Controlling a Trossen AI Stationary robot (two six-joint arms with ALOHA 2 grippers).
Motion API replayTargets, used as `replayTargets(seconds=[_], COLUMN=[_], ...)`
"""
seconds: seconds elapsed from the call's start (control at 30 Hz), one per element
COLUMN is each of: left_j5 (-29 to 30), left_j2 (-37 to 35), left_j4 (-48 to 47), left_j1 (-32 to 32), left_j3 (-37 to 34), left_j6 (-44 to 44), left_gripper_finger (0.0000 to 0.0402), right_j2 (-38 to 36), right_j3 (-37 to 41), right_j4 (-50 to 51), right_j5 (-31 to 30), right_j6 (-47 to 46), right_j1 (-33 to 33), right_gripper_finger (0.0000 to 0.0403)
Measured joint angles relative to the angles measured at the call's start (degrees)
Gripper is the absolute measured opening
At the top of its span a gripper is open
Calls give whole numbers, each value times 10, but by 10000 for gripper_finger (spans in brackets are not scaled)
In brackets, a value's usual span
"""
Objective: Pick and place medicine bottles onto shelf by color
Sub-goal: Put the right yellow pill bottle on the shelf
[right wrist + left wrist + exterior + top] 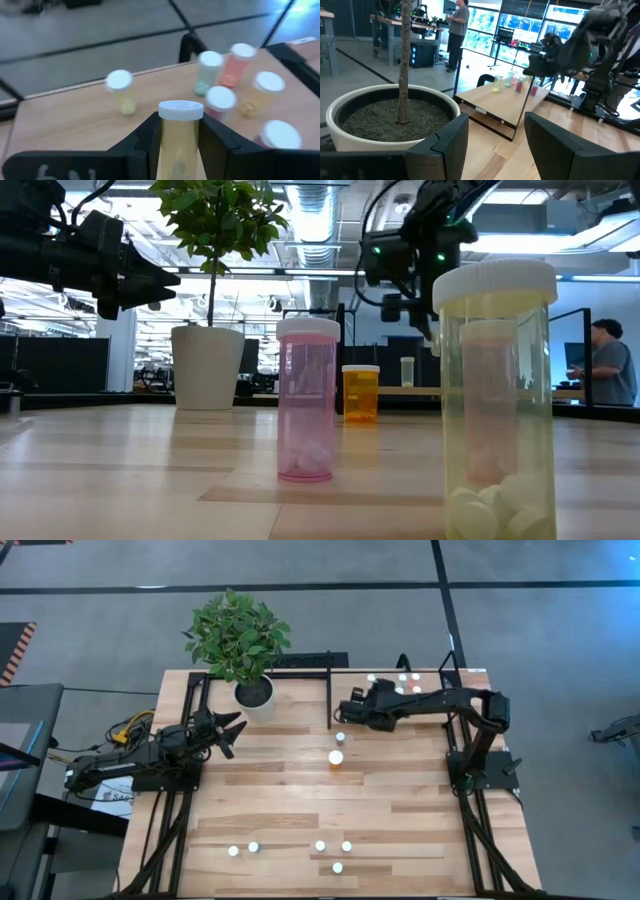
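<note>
high view: right gripper [348, 710] above shelf [420, 705] edge; left gripper [228, 730] idle by plant pot [254, 692], fingers apart.
right wrist view: fingers clamp yellowish bottle [179, 132]; risk: knocks crowded bottles [220, 97] when lowering.

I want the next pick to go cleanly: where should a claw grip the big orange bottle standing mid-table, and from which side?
Grip the orange bottle around its body just below the white cap, coming straight down from above. It stands upright, with a smaller bottle close behind it but bare table to its left and right, so the fingers can probably straddle it freely. The right claw already holds a yellowish bottle; the open left claw looks better placed.
</note>
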State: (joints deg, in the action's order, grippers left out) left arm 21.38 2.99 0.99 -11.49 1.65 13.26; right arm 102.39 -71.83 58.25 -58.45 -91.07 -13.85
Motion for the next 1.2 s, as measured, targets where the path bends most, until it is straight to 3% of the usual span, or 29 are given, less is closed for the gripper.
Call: replayTargets(seconds=[0.13, 0.53, 0.77, 0.97, 1.2], left_j5=[0, 0, 0, 0, 0], left_j2=[0, 0, 0, 0, 0], left_j4=[0, 0, 0, 0, 0], left_j1=[0, 0, 0, 0, 0], left_j3=[0, 0, 0, 0, 0], left_j6=[0, 0, 0, 0, 0], left_gripper_finger=[181, 181, 181, 181, 181], right_j2=[0, 0, 0, 0, 1], right_j3=[30, 79, 86, 87, 128], right_j4=[25, -53, -125, -154, -284], right_j5=[-39, -76, -74, -75, -81], right_j6=[-76, -77, 11, 16, 117], right_j1=[23, 33, 14, -3, -5], right_gripper_finger=[128, 128, 128, 128, 128])
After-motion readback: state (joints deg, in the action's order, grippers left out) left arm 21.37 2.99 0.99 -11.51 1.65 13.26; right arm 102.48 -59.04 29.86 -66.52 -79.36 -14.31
